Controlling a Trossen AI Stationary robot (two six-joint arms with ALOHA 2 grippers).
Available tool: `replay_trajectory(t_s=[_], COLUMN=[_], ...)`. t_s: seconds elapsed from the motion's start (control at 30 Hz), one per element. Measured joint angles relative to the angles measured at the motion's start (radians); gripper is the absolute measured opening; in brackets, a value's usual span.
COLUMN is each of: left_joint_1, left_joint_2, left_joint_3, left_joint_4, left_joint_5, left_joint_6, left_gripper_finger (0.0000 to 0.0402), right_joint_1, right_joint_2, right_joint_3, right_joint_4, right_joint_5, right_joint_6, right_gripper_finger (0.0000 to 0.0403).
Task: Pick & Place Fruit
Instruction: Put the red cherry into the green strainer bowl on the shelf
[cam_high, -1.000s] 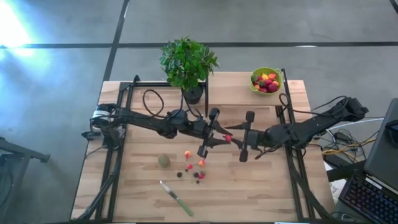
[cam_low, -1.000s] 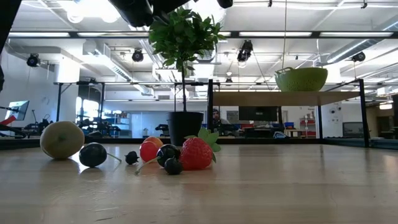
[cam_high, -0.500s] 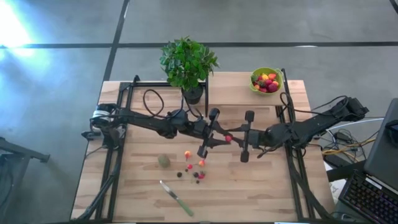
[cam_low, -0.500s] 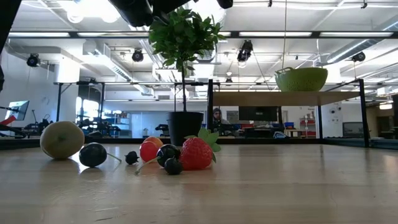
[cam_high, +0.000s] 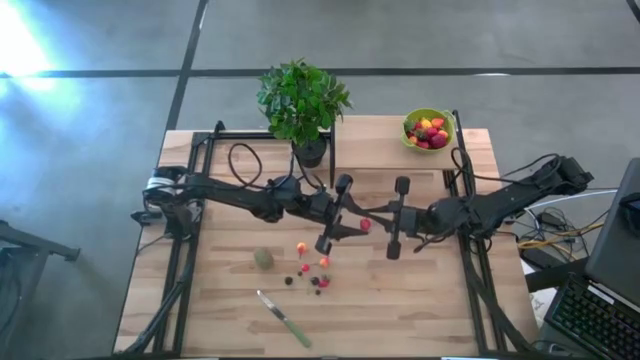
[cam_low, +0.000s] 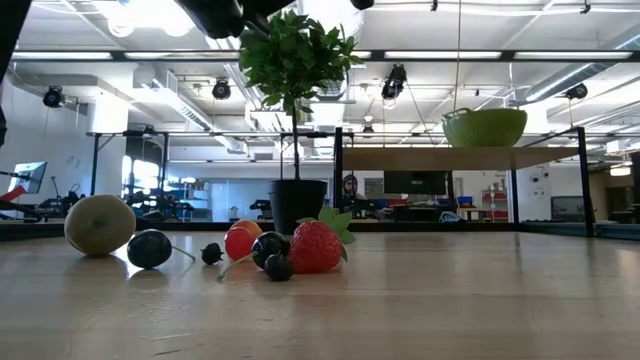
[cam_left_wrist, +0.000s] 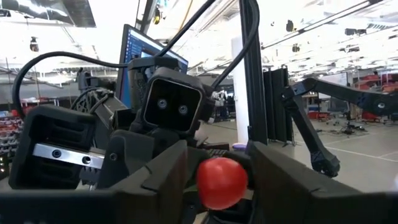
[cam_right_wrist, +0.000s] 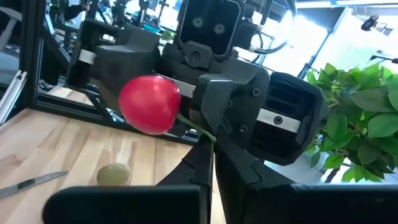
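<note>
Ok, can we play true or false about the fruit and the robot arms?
1. The red cherry is up in the air between the left gripper and the right gripper. True.
2. The lime-green bowl has nothing in it. False: it holds red, orange and yellow fruit.
3. The right gripper is shut on the cherry's green stem. True.
4. The green ball sits in the bowl. False: it lies on the table, beside the small loose berries.
5. The knife is held by a gripper. False: it lies on the table, near the front edge.
</note>
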Motion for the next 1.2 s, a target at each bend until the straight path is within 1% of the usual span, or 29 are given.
replay_trajectory(t_s=[0.13,0.23,0.27,0.33,0.47,0.5,0.53,0.63,0.77,0.87,0.93,1.0,1.07,1.2], left_joint_1=[0.000,0.001,0.005,0.007,0.003,0.003,0.004,0.008,0.006,0.006,0.006,0.006,0.006,0.006], left_joint_2=[-0.009,-0.015,-0.020,-0.025,-0.025,-0.025,-0.025,-0.024,-0.024,-0.024,-0.024,-0.023,-0.023,-0.023], left_joint_3=[0.000,0.000,0.000,0.000,0.001,0.001,0.001,0.001,0.001,0.001,0.001,0.001,0.001,0.001], left_joint_4=[-0.015,-0.028,-0.038,-0.047,-0.062,-0.064,-0.066,-0.069,-0.086,-0.108,-0.132,-0.151,-0.176,-0.228], left_joint_5=[-0.007,-0.052,-0.070,-0.149,-0.388,-0.438,-0.479,-0.546,-0.557,-0.554,-0.554,-0.554,-0.554,-0.553], left_joint_6=[0.044,0.102,0.136,0.203,0.319,0.328,0.328,0.328,0.327,0.327,0.327,0.326,0.325,0.325], left_gripper_finger=[0.0231,0.0254,0.0259,0.0264,0.0264,0.0264,0.0264,0.0264,0.0264,0.0264,0.0264,0.0264,0.0263,0.0264], right_joint_1=[-0.001,0.000,0.001,0.004,-0.014,-0.021,-0.032,-0.085,-0.194,-0.308,-0.403,-0.508,-0.619,-0.849], right_joint_2=[-0.012,-0.043,-0.054,-0.082,-0.129,-0.135,-0.139,-0.147,-0.145,-0.145,-0.145,-0.145,-0.144,-0.128], right_joint_3=[0.001,0.013,0.021,0.042,0.110,0.128,0.147,0.210,0.294,0.362,0.407,0.439,0.459,0.464], right_joint_4=[-0.012,-0.106,-0.157,-0.268,-0.514,-0.578,-0.637,-0.785,-0.916,-1.021,-1.096,-1.149,-1.166,-1.190], right_joint_5=[0.000,-0.004,0.016,0.091,0.331,0.375,0.397,0.403,0.411,0.400,0.359,0.284,0.187,0.000], right_joint_6=[0.021,0.068,0.085,0.117,0.181,0.200,0.217,0.264,0.276,0.280,0.300,0.303,0.285,0.255], right_gripper_finger=[0.0008,0.0008,0.0008,0.0008,0.0008,0.0008,0.0008,0.0008,0.0008,0.0008,0.0008,0.0008,0.0008,0.0008])
